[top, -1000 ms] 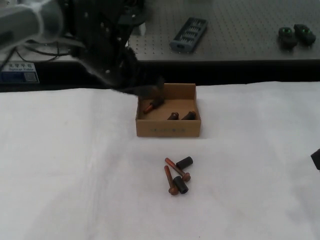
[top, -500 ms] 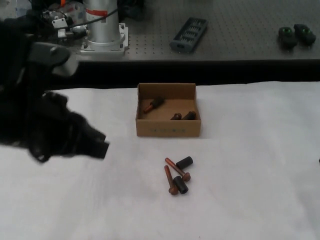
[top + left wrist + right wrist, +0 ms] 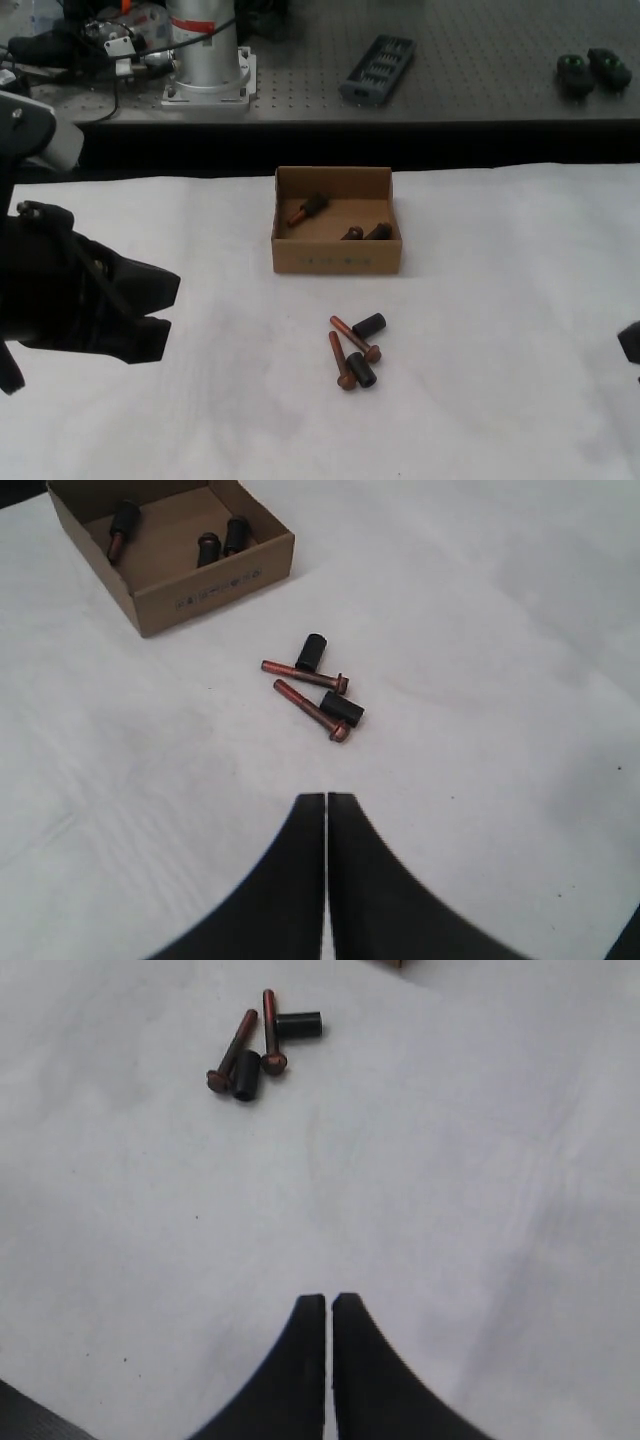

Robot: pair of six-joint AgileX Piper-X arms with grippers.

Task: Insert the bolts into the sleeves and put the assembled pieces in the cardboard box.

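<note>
Left arm (image 3: 70, 300) pulled back from over the cardboard box (image 3: 336, 262) to the near-left of the cloth (image 3: 500, 300) inside the last second. It sat nearer than half a second ago. Box contents and loose parts didn't shift.

Left gripper (image 3: 326, 798): fingers pressed together with a hairline seam between them, nothing held. It hung above bare cloth, aimed toward the loose parts and well apart from them. Right gripper (image 3: 328, 1300): same state, fingers together with a thin slit, empty, above the cloth on the right side and also well apart from the parts.

Two bolts (image 3: 340, 360) lay loose on the cloth just near of the box, mid-scene, close together. Two sleeves (image 3: 368, 324) lay with them, one against the far bolt's shank and the other against the near bolt by its head. Neither bolt was inside a sleeve.

Three assembled pieces (image 3: 308, 208) were in the box: one toward the far-left corner, two by the near wall on the right.

Hard to read:
- The left arm was cut off by the left frame edge in the high view.
- The right arm (image 3: 630, 342) was a dark sliver at the right edge.
- The two pieces by the near wall were partly hidden behind it, so I couldn't tell how far their bolts were seated.

Perforated bench (image 3: 470, 70) ran along the far side.
</note>
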